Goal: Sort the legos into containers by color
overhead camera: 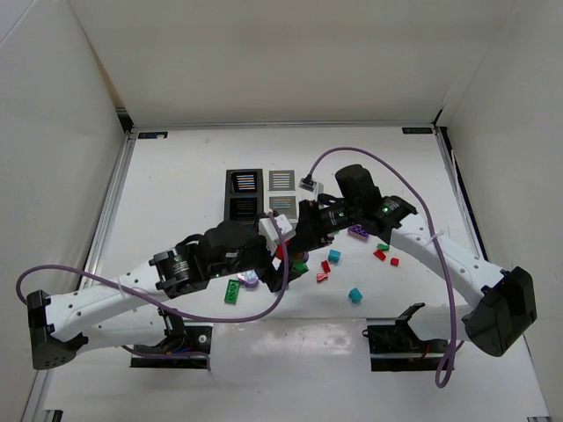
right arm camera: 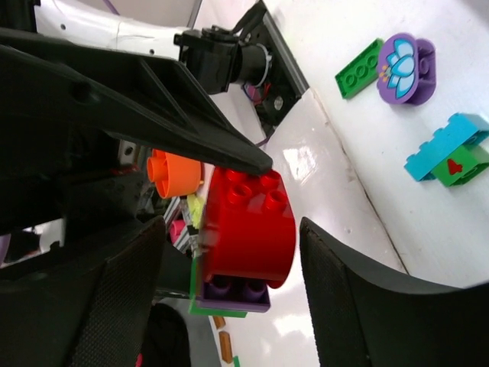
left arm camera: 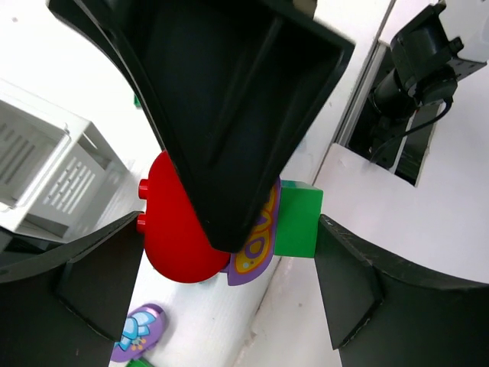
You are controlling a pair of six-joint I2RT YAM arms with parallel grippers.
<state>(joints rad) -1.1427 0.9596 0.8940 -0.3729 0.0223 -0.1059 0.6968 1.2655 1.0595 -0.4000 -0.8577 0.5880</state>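
While your right gripper [right arm camera: 233, 229] stands with its jaws apart on either side of the red brick [right arm camera: 252, 222], it has clamped nothing yet. There is a clear gap at one finger, and the other sits just beside the brick's rounded face (whether it touches, I cannot tell). The red brick is stacked on a purple piece [right arm camera: 229, 294] with a green piece [right arm camera: 221, 308] under that.

Your left gripper [left arm camera: 229, 229] is spread wide and holds the stack. Its fingers flank the same stack, and one black finger of the right gripper reaches in between them.

From above, you can see both grippers meeting over the tabletop [overhead camera: 176, 193] just in front of the bins [overhead camera: 264, 195]. Off to the side lie a purple flower piece [right arm camera: 405, 69] touching a green strip [right arm camera: 359, 69], and a teal brick [right arm camera: 447, 138] on a green brick [right arm camera: 462, 164].
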